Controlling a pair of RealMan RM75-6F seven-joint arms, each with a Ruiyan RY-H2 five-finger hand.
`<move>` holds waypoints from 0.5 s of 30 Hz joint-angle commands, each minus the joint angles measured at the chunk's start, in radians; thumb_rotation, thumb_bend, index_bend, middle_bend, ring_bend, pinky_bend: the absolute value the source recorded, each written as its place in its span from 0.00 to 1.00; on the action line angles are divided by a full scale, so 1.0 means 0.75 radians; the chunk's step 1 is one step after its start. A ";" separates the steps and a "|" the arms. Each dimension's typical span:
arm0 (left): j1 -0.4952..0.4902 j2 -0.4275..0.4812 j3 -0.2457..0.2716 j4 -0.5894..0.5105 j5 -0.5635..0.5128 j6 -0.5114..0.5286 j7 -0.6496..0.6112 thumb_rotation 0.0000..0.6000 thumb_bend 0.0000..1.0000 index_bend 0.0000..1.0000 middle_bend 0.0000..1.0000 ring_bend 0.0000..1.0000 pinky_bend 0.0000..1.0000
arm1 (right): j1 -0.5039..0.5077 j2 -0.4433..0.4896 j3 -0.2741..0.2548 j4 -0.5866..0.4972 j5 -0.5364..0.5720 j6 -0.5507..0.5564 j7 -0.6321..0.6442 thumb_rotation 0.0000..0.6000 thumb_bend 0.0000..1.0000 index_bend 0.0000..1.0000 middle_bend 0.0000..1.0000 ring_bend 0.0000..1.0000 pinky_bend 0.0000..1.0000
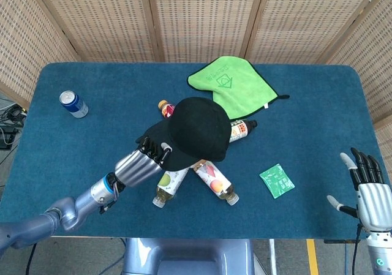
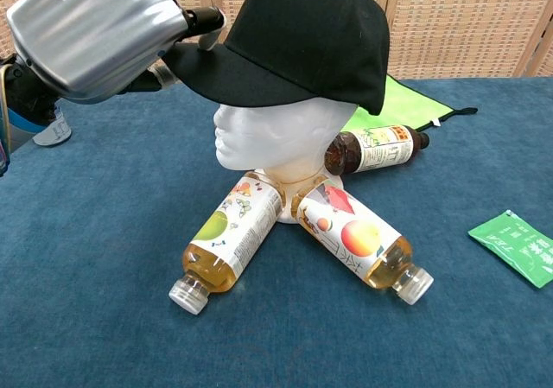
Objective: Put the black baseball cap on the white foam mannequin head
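- The robot's left hand (image 2: 95, 29) pinches the brim of the black fabric baseball cap (image 2: 298, 38), which sits atop the white foam mannequin head (image 2: 281, 137).
- The cap looks light and soft; its stiff brim seems the surest hold.
- The right hand (image 1: 369, 192) hangs empty, fingers spread, well right of the head.

blue table (image 1: 92, 152), bottles (image 2: 226, 239), can (image 1: 73, 103), cloth (image 1: 236, 84)

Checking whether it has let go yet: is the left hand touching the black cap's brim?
Touching. The chest view shows the left hand with its fingers on the brim of the black cap, which sits on the foam head.
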 commanded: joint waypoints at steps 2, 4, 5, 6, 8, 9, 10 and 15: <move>0.003 0.004 -0.001 0.000 -0.005 -0.013 -0.001 1.00 0.55 0.80 0.92 0.85 0.69 | 0.000 0.000 0.000 -0.001 0.000 -0.001 0.001 1.00 0.08 0.15 0.00 0.00 0.00; 0.003 0.009 0.000 -0.004 -0.005 -0.020 0.001 1.00 0.53 0.79 0.92 0.85 0.69 | 0.000 0.001 0.000 -0.001 0.001 0.000 0.002 1.00 0.08 0.15 0.00 0.00 0.00; 0.004 0.011 0.000 -0.007 -0.004 -0.023 0.002 1.00 0.53 0.79 0.92 0.85 0.69 | 0.000 0.001 0.001 -0.002 0.001 0.000 0.002 1.00 0.08 0.15 0.00 0.00 0.00; 0.004 0.013 0.000 -0.008 -0.004 -0.026 0.004 1.00 0.52 0.79 0.92 0.85 0.69 | -0.001 0.001 0.000 -0.002 0.001 0.000 0.003 1.00 0.08 0.15 0.00 0.00 0.00; 0.005 0.016 0.001 -0.013 -0.004 -0.033 0.010 1.00 0.50 0.79 0.92 0.85 0.68 | -0.001 0.002 0.000 -0.003 0.001 0.000 0.006 1.00 0.08 0.15 0.00 0.00 0.00; 0.006 0.018 0.001 -0.015 -0.003 -0.036 0.013 1.00 0.49 0.78 0.92 0.85 0.68 | -0.001 0.003 0.000 -0.003 0.001 0.000 0.007 1.00 0.08 0.15 0.00 0.00 0.00; 0.006 0.019 0.001 -0.016 -0.001 -0.038 0.015 1.00 0.48 0.78 0.92 0.85 0.68 | -0.001 0.003 0.000 -0.004 0.000 0.000 0.007 1.00 0.08 0.15 0.00 0.00 0.00; 0.010 0.023 0.001 -0.018 0.003 -0.042 0.022 1.00 0.41 0.71 0.91 0.85 0.68 | -0.002 0.004 0.000 -0.004 0.000 0.001 0.011 1.00 0.08 0.15 0.00 0.00 0.00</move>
